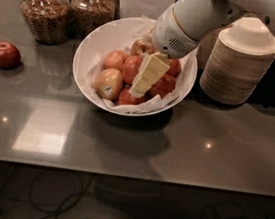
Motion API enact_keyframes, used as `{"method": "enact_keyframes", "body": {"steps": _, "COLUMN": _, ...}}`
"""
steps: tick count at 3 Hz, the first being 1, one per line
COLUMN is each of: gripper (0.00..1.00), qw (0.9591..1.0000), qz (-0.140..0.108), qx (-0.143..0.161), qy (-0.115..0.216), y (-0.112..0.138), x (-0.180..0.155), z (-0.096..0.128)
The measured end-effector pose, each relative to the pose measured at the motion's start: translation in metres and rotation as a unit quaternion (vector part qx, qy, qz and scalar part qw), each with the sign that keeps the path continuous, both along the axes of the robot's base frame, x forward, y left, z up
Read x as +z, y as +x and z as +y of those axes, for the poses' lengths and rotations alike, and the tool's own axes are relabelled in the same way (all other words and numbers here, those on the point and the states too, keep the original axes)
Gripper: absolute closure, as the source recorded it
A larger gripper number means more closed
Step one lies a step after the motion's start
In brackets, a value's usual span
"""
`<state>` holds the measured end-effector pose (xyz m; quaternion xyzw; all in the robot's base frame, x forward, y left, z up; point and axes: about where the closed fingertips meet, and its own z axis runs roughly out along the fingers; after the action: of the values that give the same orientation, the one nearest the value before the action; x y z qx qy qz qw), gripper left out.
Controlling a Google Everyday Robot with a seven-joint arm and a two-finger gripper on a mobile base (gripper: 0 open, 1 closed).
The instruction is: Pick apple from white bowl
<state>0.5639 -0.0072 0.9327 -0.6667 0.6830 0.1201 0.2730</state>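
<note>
The white bowl [97,40], wide, shallow and lined with crumpled white paper, stands at the middle of the grey counter and holds several apples. My gripper [142,84] reaches down into the bowl from the upper right, its cream tip among the apples. A round red-orange apple [132,68] lies touching the gripper's left side, and another red one [164,85] lies on its right. Paler yellow-blushed apples [108,83] lie at the bowl's left. No sticker shows on any apple. The gripper and arm hide part of the pile.
A small dark red apple [5,55] lies alone on the counter at the far left. Two glass jars [42,12] stand behind the bowl on the left. A stack of beige disposable bowls [240,62] stands close to the bowl's right.
</note>
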Motion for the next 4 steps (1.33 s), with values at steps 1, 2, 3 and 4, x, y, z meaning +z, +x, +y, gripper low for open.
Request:
{"method": "enact_keyframes", "body": {"steps": 1, "gripper": 0.1, "qw": 1.0, "qz": 0.003, "qx": -0.003, "qy": 0.001, "y": 0.002, "x": -0.005, "z": -0.002}}
{"method": "enact_keyframes", "body": {"steps": 2, "gripper": 0.1, "qw": 0.9999, "qz": 0.01, "qx": -0.007, "qy": 0.001, "y": 0.004, "x": -0.013, "z": -0.003}}
{"method": "enact_keyframes", "body": {"steps": 3, "gripper": 0.1, "qw": 0.9999, "qz": 0.014, "qx": -0.008, "qy": 0.002, "y": 0.005, "x": -0.017, "z": -0.003}}
{"method": "enact_keyframes", "body": {"steps": 4, "gripper": 0.29, "qw": 0.9998, "qz": 0.018, "qx": -0.009, "qy": 0.003, "y": 0.006, "x": -0.022, "z": -0.002}}
